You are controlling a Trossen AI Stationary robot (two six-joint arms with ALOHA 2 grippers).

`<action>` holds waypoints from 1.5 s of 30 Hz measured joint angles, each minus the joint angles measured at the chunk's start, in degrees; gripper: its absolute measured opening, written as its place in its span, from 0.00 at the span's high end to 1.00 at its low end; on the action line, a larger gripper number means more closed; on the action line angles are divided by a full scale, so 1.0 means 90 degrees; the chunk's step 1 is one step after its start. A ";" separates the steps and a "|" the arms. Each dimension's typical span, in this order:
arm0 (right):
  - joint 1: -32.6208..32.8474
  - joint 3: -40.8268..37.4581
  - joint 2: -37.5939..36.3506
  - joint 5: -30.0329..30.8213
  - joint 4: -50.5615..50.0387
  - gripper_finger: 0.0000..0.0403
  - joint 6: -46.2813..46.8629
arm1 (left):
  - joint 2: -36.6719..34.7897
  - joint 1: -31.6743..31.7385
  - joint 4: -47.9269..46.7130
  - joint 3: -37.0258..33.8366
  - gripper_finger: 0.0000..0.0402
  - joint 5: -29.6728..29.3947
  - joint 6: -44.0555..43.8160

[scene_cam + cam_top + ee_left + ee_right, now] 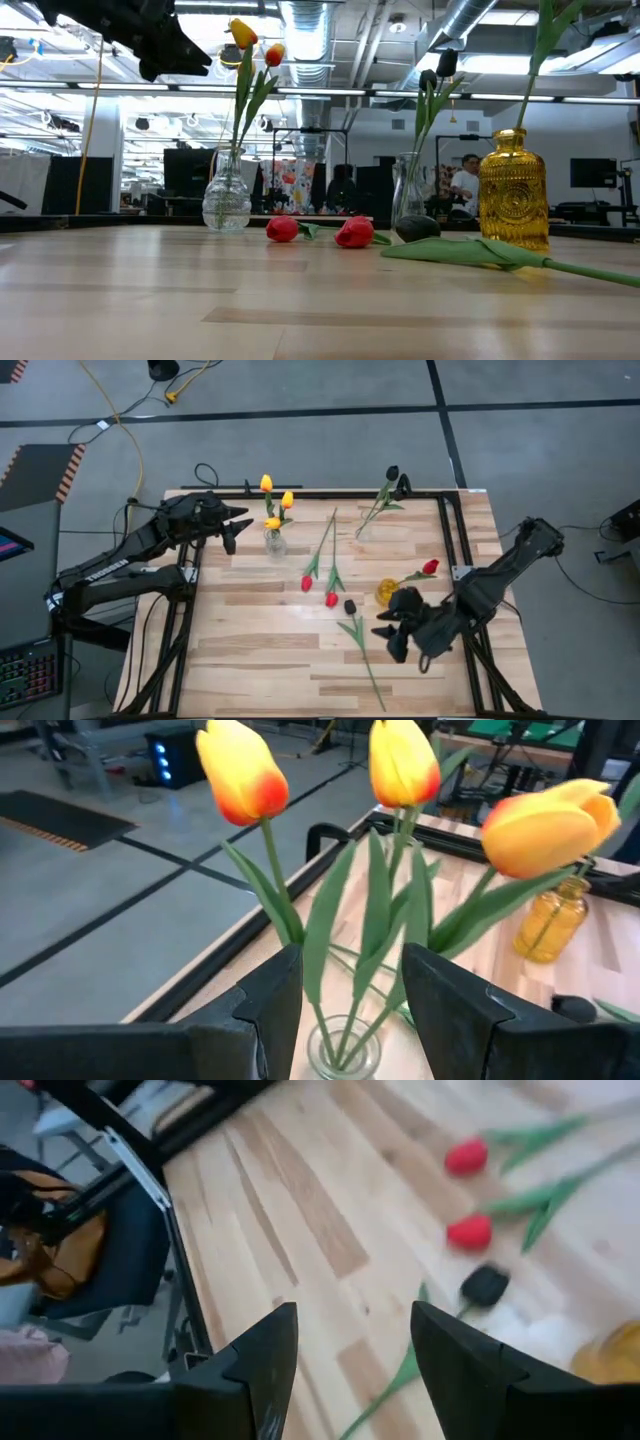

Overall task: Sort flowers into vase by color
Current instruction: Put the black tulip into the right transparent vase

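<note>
Three yellow tulips (272, 500) stand in a clear vase (274, 544) at the far left. My left gripper (240, 528) hovers open just to the left of them, its fingers (270, 1010) short of the stems. Two red tulips (307, 582) and a black tulip (350, 606) lie flat on the table's middle. An amber vase (388, 592) holds one red tulip (430, 568). A second clear vase (362, 532) holds two black tulips (392, 473). My right gripper (388, 635) hangs open above the table, right of the lying black tulip (485, 1285), touching nothing.
A black metal frame (450, 530) runs along the table's far and side edges. The lying black tulip's stem (368, 665) stretches toward the near edge. Bare wood (250, 650) lies at the near left. Beyond the table the low view shows a room with a person (465, 180).
</note>
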 joint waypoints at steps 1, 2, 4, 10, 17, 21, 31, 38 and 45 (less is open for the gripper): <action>-0.0001 0.0000 0.0116 -0.0086 0.0003 0.45 0.0200 | -0.0004 0.0000 -0.0012 0.0000 0.60 0.0025 0.0001; -0.0002 0.0000 0.0236 -0.0179 -0.0002 0.45 0.0402 | -0.0008 -0.0002 -0.0025 0.0000 0.60 0.0030 0.0001; -0.0002 0.0000 0.0475 -0.0334 -0.0005 0.45 0.0766 | -0.0009 -0.0002 -0.0158 -0.0001 0.60 0.0029 0.0001; -0.0024 0.0000 0.1106 -0.0625 -0.0037 0.45 0.1556 | -0.0007 0.0000 -0.0279 -0.0002 0.60 0.0029 0.0001; -0.0066 0.0000 0.1782 -0.0904 -0.0175 0.45 0.2141 | -0.0009 0.0000 -0.0289 -0.0002 0.60 0.0026 0.0001; -0.0063 0.0000 0.2174 -0.1088 -0.0149 0.45 0.2205 | -0.0007 0.0000 -0.0289 -0.0002 0.60 0.0026 -0.0051; -0.0185 0.0000 0.2944 -0.1482 -0.0151 0.45 0.2469 | -0.0007 0.0000 -0.0289 -0.0002 0.60 0.0025 -0.0176; -0.0354 0.0000 0.3317 -0.1487 -0.0121 0.45 0.2468 | -0.0007 0.0000 -0.0285 -0.0002 0.60 0.0026 -0.0266; -0.0533 -0.0015 0.3324 -0.1486 -0.0058 0.45 0.2458 | -0.0008 0.0000 -0.0284 -0.0002 0.60 0.0024 -0.0251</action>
